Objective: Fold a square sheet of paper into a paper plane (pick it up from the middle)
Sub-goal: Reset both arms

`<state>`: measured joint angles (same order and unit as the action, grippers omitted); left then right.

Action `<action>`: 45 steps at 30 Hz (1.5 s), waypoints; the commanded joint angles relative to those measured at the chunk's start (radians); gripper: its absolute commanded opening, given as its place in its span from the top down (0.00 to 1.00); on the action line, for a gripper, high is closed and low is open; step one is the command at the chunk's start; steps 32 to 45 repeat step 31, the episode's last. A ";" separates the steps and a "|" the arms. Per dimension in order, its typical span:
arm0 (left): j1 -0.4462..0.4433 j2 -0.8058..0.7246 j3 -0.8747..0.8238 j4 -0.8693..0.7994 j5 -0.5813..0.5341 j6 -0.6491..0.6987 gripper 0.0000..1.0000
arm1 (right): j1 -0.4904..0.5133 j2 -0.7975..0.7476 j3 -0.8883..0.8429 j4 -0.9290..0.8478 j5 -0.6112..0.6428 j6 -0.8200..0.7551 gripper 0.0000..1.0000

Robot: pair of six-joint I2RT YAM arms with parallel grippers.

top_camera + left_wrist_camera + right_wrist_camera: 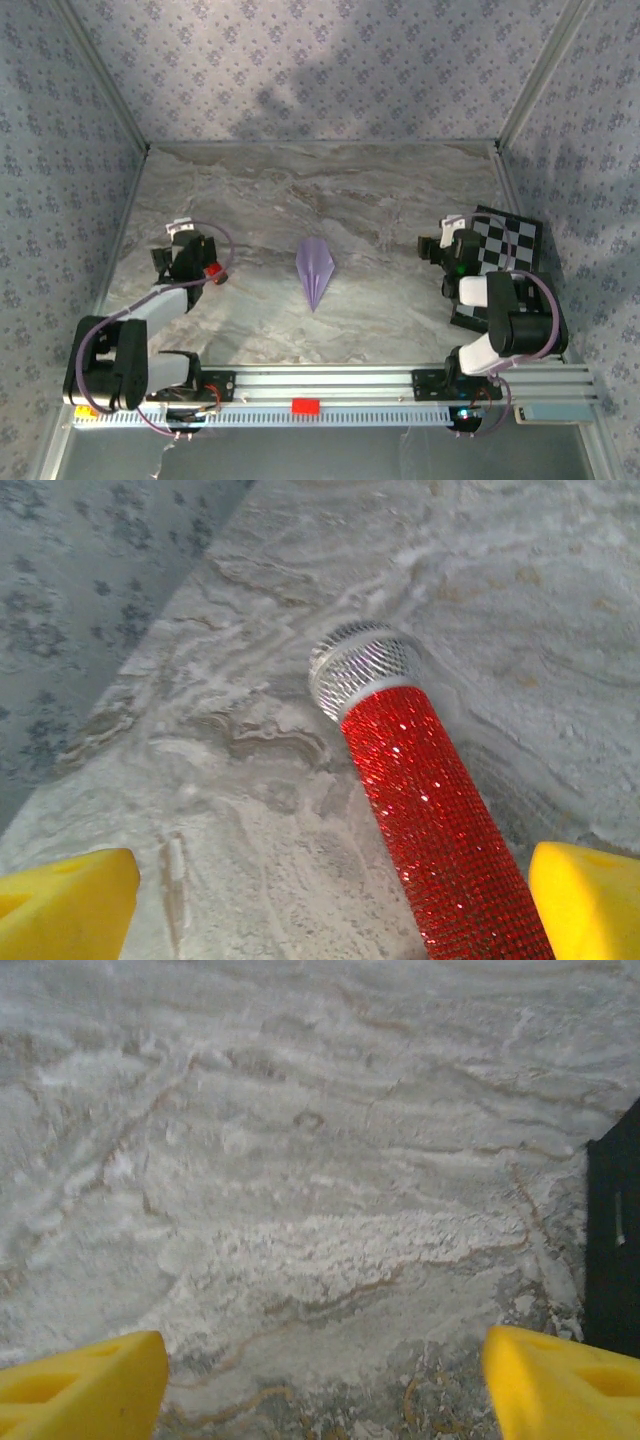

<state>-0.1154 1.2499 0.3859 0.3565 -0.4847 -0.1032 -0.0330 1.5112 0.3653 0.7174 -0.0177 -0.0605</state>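
Finished paper plane (315,268) lay mid-tabletop (330,195), nose toward 6 o'clock; left claw (335,905) at 9 o'clock and right claw (325,1385) at 3 o'clock gaped open, and a safe finish probably meant steering both clear of it.

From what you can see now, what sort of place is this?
Probably a robot test booth, not a home: a marble-look table boxed in by patterned walls, an aluminium mounting rail, and a checkered board.

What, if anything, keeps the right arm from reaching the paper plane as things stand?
Probably nothing, so likely yes. The right gripper is open, and the table between it and the paper plane holds no object. The checkered board lies on its far side, out of the way.
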 commanded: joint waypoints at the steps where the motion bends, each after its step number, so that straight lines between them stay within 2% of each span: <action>1: 0.021 0.047 -0.013 0.264 0.105 0.081 0.00 | -0.019 0.011 0.029 0.061 -0.005 0.034 0.00; 4: 0.075 0.097 0.001 0.320 0.192 0.070 0.00 | 0.001 0.003 0.036 0.037 0.046 0.028 0.00; 7: 0.131 0.129 0.045 0.272 0.335 0.061 0.01 | 0.002 0.007 0.031 0.055 0.048 0.029 0.00; 10: 0.155 0.140 0.057 0.268 0.416 0.052 0.01 | 0.001 0.008 0.031 0.056 0.048 0.028 0.00; 13: 0.154 0.258 -0.046 0.572 0.478 0.064 0.01 | 0.001 0.006 0.032 0.052 0.044 0.029 0.00; 14: 0.154 0.296 -0.060 0.648 0.470 0.061 0.01 | 0.002 0.008 0.031 0.054 0.045 0.029 0.00; 15: 0.155 0.290 -0.052 0.620 0.445 0.048 0.00 | 0.002 0.008 0.032 0.053 0.045 0.028 0.00; 16: 0.154 0.263 -0.017 0.500 0.402 0.022 0.00 | 0.000 0.007 0.032 0.053 0.044 0.028 0.00; 18: 0.142 0.288 -0.008 0.532 0.344 0.025 0.00 | 0.001 0.006 0.032 0.053 0.044 0.028 0.01; 22: 0.117 0.279 0.013 0.474 0.311 0.044 0.00 | 0.001 0.006 0.032 0.053 0.046 0.029 0.00; 45: 0.115 0.283 0.016 0.476 0.331 0.057 0.00 | 0.000 0.006 0.032 0.053 0.044 0.028 0.00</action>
